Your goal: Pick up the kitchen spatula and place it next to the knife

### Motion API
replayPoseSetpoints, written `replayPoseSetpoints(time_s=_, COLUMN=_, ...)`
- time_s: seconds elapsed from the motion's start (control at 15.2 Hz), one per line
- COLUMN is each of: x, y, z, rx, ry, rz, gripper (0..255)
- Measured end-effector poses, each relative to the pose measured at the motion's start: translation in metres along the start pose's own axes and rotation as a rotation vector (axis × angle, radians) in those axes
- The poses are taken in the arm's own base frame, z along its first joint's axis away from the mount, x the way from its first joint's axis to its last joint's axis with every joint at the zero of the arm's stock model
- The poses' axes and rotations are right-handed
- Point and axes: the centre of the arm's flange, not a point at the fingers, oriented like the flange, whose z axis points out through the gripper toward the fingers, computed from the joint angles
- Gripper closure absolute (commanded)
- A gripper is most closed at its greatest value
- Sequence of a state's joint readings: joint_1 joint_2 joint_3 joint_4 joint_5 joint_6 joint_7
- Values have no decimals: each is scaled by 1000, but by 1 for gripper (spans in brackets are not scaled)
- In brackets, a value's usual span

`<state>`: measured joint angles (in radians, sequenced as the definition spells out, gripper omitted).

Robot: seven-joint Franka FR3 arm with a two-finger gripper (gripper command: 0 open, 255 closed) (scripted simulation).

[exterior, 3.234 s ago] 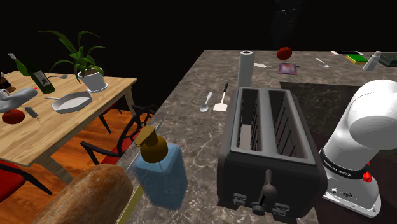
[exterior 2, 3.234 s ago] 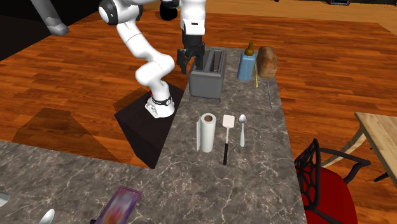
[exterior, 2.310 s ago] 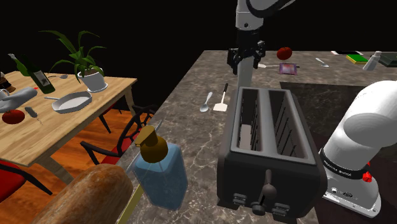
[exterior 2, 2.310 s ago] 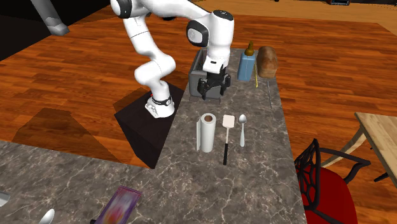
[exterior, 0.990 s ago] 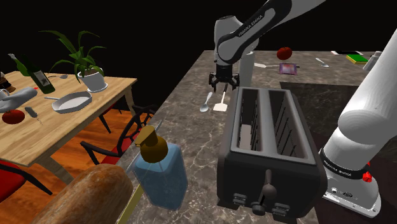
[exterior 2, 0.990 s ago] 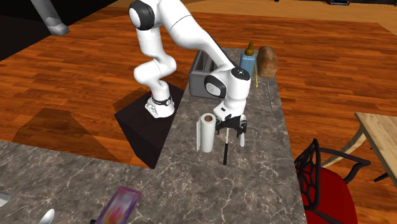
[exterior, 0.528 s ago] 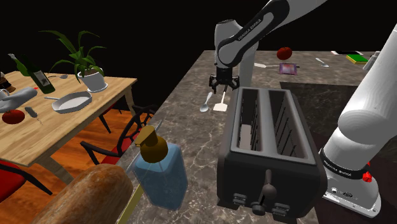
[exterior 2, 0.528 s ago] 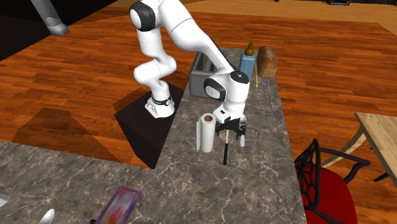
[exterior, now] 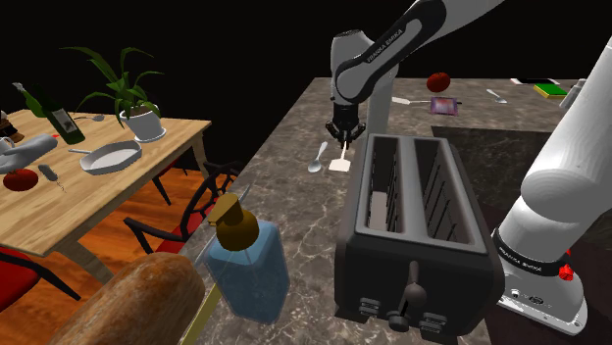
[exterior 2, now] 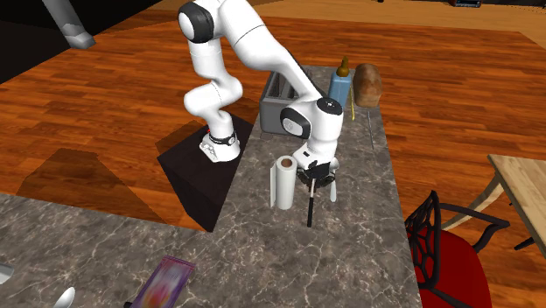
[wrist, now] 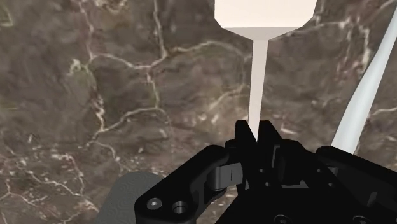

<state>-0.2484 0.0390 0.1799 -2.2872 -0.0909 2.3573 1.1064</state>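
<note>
The spatula lies on the dark marble counter (exterior: 294, 147), with a pale square blade (exterior: 339, 166) and a black handle (exterior 2: 311, 208). My gripper (exterior: 345, 140) points straight down over it, just beyond the toaster (exterior: 417, 221). In the wrist view the gripper (wrist: 254, 137) is shut, its two black fingers (wrist: 242, 137) clasping the spatula's thin pale neck (wrist: 257, 83) below the blade (wrist: 265, 14). The spatula still rests on the counter. In the second exterior view the gripper (exterior 2: 315, 181) stands between the paper towel roll (exterior 2: 283, 182) and a spoon.
A pale spoon (exterior: 317, 157) lies right beside the spatula. A blue soap bottle (exterior: 245, 260) and a bread loaf (exterior: 137, 304) sit by the toaster. Far along the counter are a purple book (exterior: 443, 104), a red apple (exterior: 438, 80) and small utensils. A red chair (exterior 2: 446, 262) stands at the counter's edge.
The fingers, spread apart over the spatula half a second ago, have closed on its neck. The arm has hardly moved.
</note>
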Motion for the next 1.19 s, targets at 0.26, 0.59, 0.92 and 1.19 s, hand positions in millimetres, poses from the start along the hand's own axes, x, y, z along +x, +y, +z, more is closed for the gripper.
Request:
replayPoseSetpoints(time_s=0.26, x=0, y=0, z=0, rx=0, ry=0, rz=0, gripper=255)
replayPoseSetpoints(time_s=0.59, x=1, y=0, z=-22, rx=0, ry=0, rz=0, gripper=255)
replayPoseSetpoints(time_s=0.92, x=5, y=-1, z=-47, rx=0, ry=0, rz=0, gripper=255)
replayPoseSetpoints(time_s=1.19, x=5, y=0, z=-69, rx=0, ry=0, rz=0, gripper=255)
